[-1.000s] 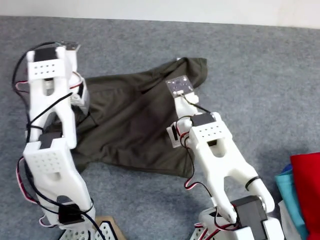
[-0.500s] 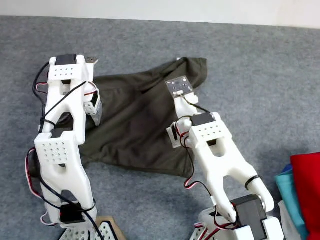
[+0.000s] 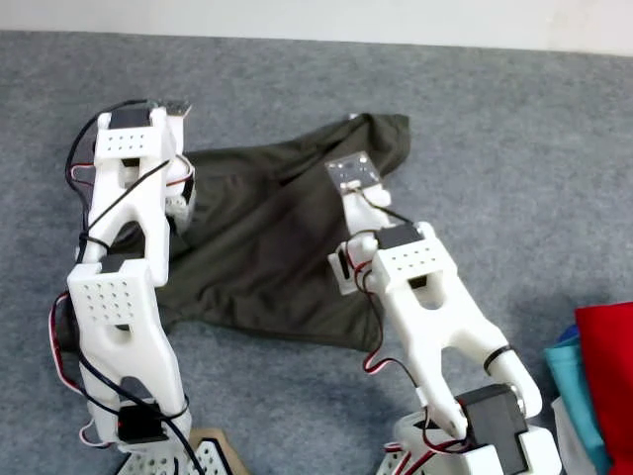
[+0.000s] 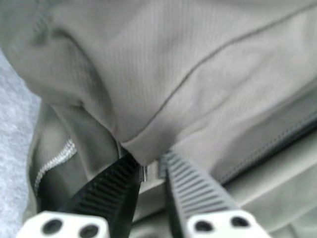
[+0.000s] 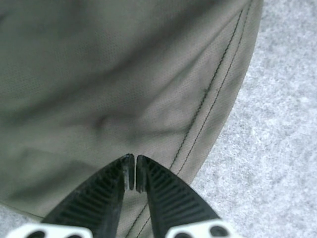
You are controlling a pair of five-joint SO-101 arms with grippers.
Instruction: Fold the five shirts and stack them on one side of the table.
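Observation:
An olive-green shirt (image 3: 267, 247) lies spread and rumpled on the grey felt table (image 3: 514, 148). My left gripper (image 3: 181, 203) is at the shirt's left edge. In the left wrist view it (image 4: 148, 168) is shut on a pinched fold of the shirt (image 4: 198, 74). My right gripper (image 3: 358, 183) sits over the shirt's lower right part, near the hem. The right wrist view has its fingers (image 5: 134, 172) shut, tips against the fabric (image 5: 99, 74) beside a stitched hem, with no cloth visibly between them.
A red shirt (image 3: 605, 366) and a teal shirt (image 3: 568, 371) lie stacked at the table's right front edge. A brown block (image 3: 213, 447) sits by the left arm's base. Bare grey felt extends right of the olive shirt and behind it.
The left arm moved down over the shirt's left edge, and the cloth there has bunched slightly. The right arm has barely moved.

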